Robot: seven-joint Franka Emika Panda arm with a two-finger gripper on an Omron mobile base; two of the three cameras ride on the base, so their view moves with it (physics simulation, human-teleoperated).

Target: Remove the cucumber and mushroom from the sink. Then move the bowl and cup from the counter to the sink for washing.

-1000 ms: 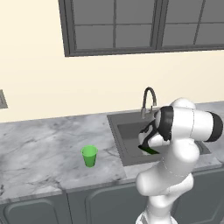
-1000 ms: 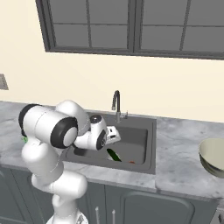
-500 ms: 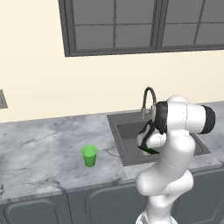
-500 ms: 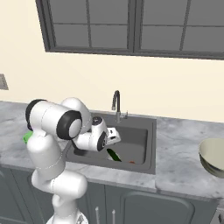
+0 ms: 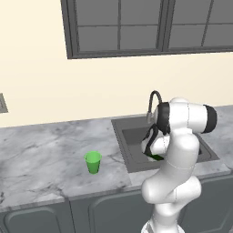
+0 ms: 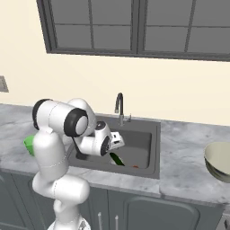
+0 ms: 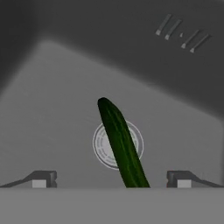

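The dark green cucumber lies on the floor of the dark grey sink, across its round drain. My gripper hangs open just above it, with one fingertip on either side of the cucumber's near end. In the right base view the cucumber shows below my hand in the sink, and the tiny orange-brown mushroom lies right of it. The green cup stands on the counter left of the sink. The pale bowl sits on the counter far to the right.
A curved metal faucet rises at the sink's back edge, close behind my arm. A wall with a dark-framed window runs behind the counter. Bare marbled counter lies between sink and bowl. Dark cabinet doors sit below.
My arm's upper links have swung a little toward the left. The hand stays low in the sink over the cucumber. Cup, bowl, cucumber and mushroom have not moved.
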